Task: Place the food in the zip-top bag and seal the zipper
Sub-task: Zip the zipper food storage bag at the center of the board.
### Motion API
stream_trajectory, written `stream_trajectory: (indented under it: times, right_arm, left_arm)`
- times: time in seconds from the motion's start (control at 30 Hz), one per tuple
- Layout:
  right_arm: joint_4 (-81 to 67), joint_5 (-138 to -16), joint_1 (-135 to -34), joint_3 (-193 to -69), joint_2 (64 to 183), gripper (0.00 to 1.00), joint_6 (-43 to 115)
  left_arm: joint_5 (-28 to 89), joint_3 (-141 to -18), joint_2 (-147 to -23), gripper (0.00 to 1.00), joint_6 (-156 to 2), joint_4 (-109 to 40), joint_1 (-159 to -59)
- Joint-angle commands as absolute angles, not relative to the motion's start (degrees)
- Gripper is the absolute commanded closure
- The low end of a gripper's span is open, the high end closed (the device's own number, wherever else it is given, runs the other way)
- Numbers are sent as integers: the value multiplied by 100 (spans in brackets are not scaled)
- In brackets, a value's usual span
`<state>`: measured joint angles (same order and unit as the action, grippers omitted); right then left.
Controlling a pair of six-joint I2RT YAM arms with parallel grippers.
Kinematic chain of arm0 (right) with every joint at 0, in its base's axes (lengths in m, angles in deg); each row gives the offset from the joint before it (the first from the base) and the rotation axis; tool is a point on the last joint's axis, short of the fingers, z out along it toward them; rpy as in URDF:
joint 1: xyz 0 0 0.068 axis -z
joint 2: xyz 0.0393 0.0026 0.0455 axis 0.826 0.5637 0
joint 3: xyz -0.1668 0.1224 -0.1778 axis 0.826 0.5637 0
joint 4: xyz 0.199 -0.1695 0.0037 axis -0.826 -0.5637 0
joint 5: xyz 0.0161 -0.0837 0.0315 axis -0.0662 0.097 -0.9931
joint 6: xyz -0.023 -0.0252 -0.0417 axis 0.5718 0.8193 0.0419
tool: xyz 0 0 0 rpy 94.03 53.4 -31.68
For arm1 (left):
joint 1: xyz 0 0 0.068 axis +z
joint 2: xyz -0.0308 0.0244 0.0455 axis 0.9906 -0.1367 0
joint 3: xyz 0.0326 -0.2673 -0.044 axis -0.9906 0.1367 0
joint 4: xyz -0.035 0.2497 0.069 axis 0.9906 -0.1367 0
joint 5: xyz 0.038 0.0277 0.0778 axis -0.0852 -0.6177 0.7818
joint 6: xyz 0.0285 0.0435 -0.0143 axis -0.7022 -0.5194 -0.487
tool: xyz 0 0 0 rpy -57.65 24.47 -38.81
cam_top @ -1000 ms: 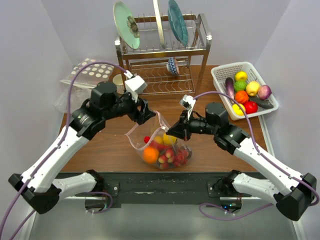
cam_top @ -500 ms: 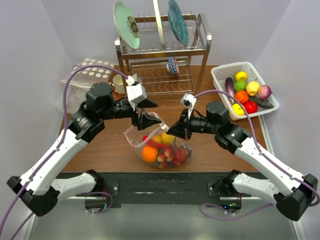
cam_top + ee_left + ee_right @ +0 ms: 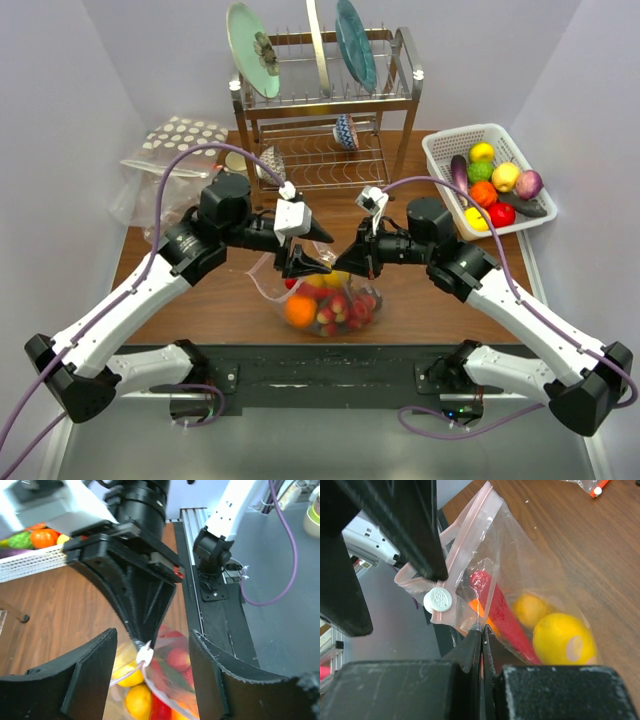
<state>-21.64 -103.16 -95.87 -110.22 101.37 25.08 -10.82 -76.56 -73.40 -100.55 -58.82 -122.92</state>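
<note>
Wood table [image 3: 410, 315] | right claw [image 3: 482, 632] pinches zip-top bag [image 3: 520, 555] | left claw [image 3: 152, 632] open astride zipper [image 3: 472, 522]

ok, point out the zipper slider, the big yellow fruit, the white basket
zipper slider [image 3: 438, 600]: right wrist view, centre of its white tab
yellow fruit [image 3: 564, 641]: right wrist view, middle of its skin
white basket [image 3: 437, 160]: top external view, its left wall

Right gripper [image 3: 482, 632] jaws pressed together on the film of the zip-top bag [image 3: 520, 560], just below its pink zipper [image 3: 470, 527] and white round slider [image 3: 439, 600]. Inside: long red piece [image 3: 497, 607], lemon [image 3: 564, 639], smaller yellow fruit [image 3: 529, 609]. Wooden worktop [image 3: 580, 540] behind.
</note>
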Motion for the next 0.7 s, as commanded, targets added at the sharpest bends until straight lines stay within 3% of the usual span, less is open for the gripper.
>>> stream_trajectory:
  times: [0.0,0.13,0.3,0.67]
  right_arm:
    - [-2050,-10434,-9603,-11318,10141,100,2517]
    - [-2076,-10434,-9603,-11388,10123,100,2517]
    - [-2129,-10390,-9594,-11423,10106,100,2535]
    - [-2155,-10346,-9568,-11362,10009,100,2561]
  left_arm:
    - [-1198,-7505,-7217,38,-10381,-5939,-12450]
    - [-759,-7364,-7225,39,-10417,-5966,-12591]
    - [-223,-7250,-7182,52,-10364,-5922,-12653]
    - [841,-6890,-6698,43,-10215,-5535,-12653]
